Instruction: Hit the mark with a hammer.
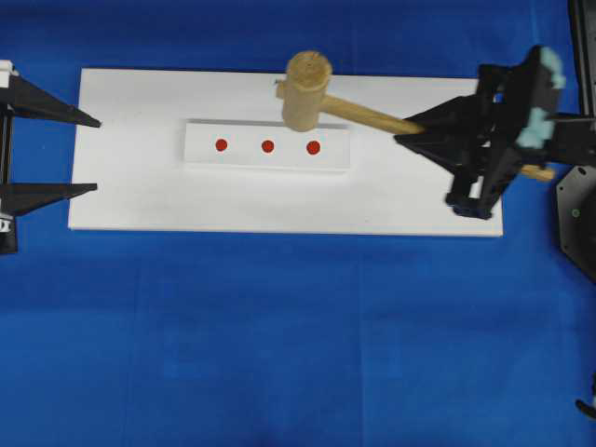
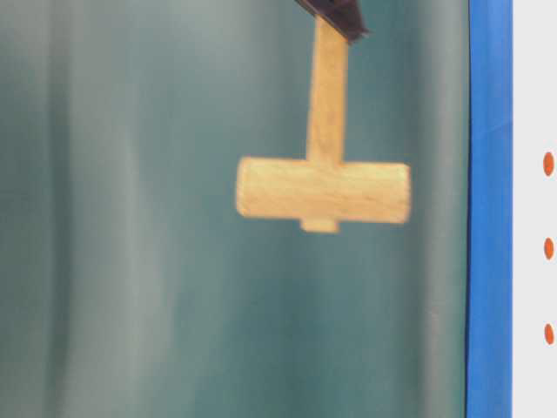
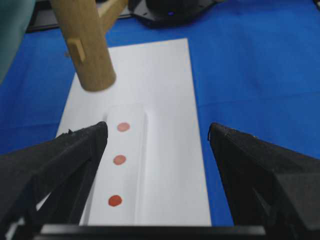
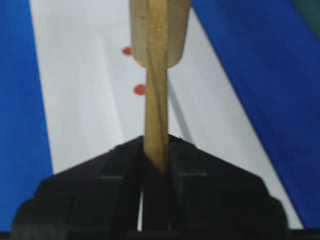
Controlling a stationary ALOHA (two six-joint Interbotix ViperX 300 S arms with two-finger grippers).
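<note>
Light-wood hammer, thick round head, thin flat handle, clamped in right fingers; left fingers apart.

One hammer and two grippers, left and right, are counted. Three red marks are seen on one white block, set on one white board.

Even, bright light falls from above with no glare, the hammer casts only a faint shadow on the white board beneath its head, and it blurs in the table-level view, while the wrist views go soft nearest each lens.
</note>
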